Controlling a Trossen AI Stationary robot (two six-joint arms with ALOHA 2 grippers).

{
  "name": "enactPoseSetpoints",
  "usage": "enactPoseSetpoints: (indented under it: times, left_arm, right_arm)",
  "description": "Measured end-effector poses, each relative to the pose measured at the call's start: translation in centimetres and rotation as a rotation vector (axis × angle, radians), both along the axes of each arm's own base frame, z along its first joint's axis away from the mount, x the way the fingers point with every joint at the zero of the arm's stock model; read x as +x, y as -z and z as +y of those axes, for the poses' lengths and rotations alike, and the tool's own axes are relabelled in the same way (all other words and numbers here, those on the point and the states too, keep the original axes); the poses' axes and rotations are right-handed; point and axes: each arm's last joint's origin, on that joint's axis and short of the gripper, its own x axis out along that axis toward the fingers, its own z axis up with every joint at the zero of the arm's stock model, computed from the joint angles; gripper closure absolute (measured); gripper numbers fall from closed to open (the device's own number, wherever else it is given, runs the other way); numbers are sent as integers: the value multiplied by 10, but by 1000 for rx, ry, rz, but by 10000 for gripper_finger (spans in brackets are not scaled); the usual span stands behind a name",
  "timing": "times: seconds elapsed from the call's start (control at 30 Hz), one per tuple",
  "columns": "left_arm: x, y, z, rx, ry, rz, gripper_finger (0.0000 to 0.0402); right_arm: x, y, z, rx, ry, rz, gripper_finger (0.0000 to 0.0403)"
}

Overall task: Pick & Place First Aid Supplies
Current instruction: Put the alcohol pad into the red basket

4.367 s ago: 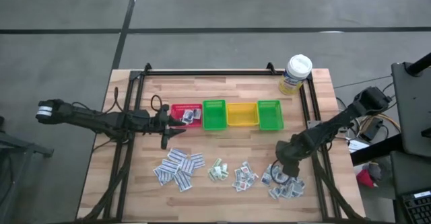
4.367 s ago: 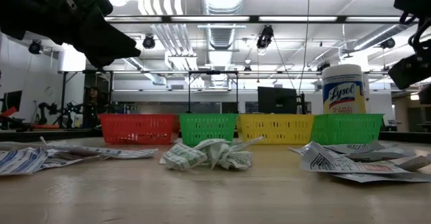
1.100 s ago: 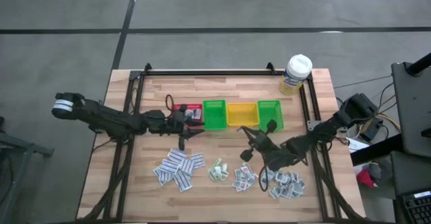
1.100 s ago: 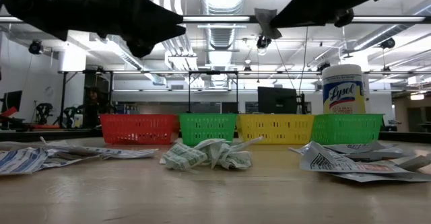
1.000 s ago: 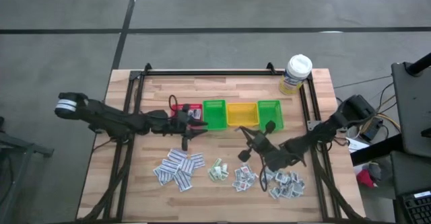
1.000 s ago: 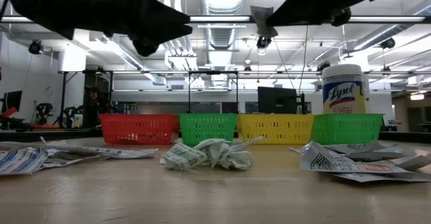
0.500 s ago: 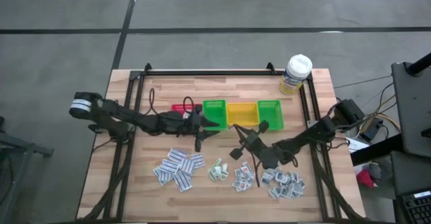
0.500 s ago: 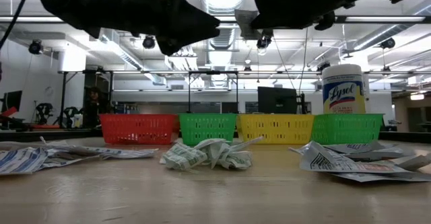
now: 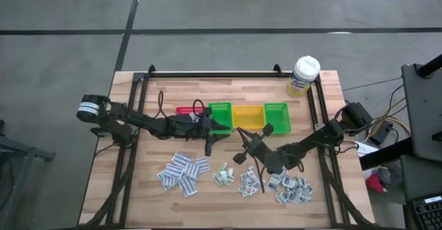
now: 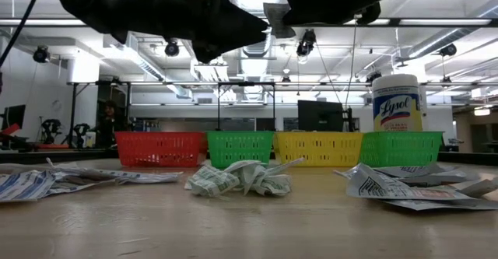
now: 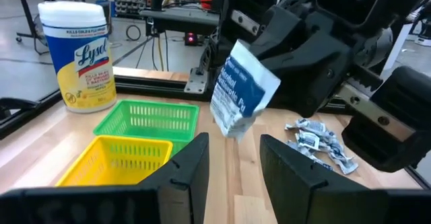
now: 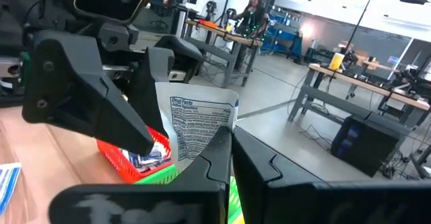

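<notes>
Above the bench, in front of the green bin (image 9: 219,117), the right end effector (image 9: 243,145) pinches a white packet (image 11: 240,95) by one edge facing the open left end effector (image 9: 213,138), so a mistimed handover could drop it.

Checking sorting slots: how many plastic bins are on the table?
4, in one row: red bin, mostly under the left arm from above, green bin, yellow bin, second green bin.
</notes>
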Motion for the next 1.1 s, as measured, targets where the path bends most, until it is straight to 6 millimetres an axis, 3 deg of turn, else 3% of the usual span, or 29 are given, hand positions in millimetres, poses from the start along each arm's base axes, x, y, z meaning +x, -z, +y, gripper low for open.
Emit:
enactPoseSetpoints:
  times: [0.8, 1.1]
  left_arm:
    - [1, -5, 1, -53, -43, -28, 275]
    - [11, -12, 0, -54, -44, -47, 275]
  right_arm:
    - [0, 1, -1, 11, 0, -9, 394]
    - [1, 1, -3, 21, 4, -21, 394]
